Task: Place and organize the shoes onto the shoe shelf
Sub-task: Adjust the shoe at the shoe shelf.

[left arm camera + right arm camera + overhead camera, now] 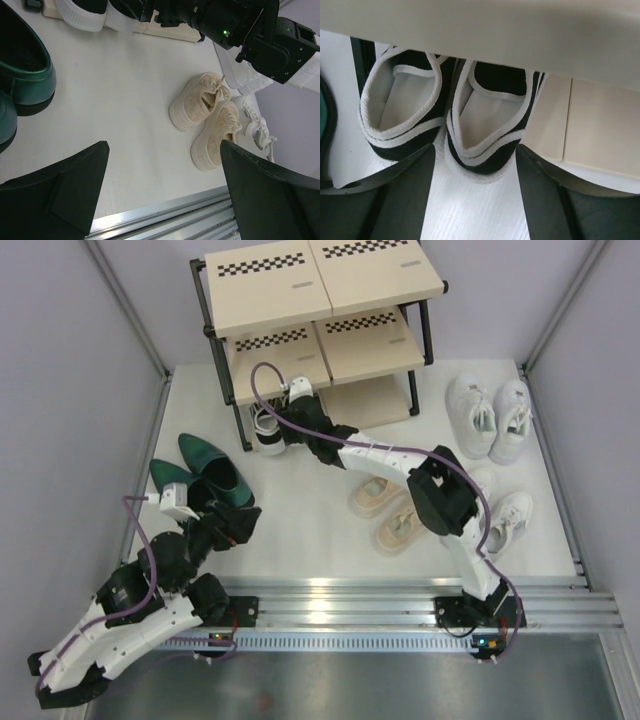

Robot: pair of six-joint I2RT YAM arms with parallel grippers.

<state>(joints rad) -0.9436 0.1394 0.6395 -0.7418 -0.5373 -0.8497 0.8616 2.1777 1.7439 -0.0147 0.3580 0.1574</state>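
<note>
1. Robot lab cell, this: plain pale walls (pixel 50 390) and metal corner posts (pixel 125 310) box in a white tabletop (pixel 300 530).
2. Aluminium rail (pixel 350 605) at the near edge, two robot arms (pixel 440 500) bolted on.

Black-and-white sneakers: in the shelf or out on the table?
Partly in. Both black-and-white sneakers have toes hidden under a board of the shoe shelf; their heels stick out in front.
</note>
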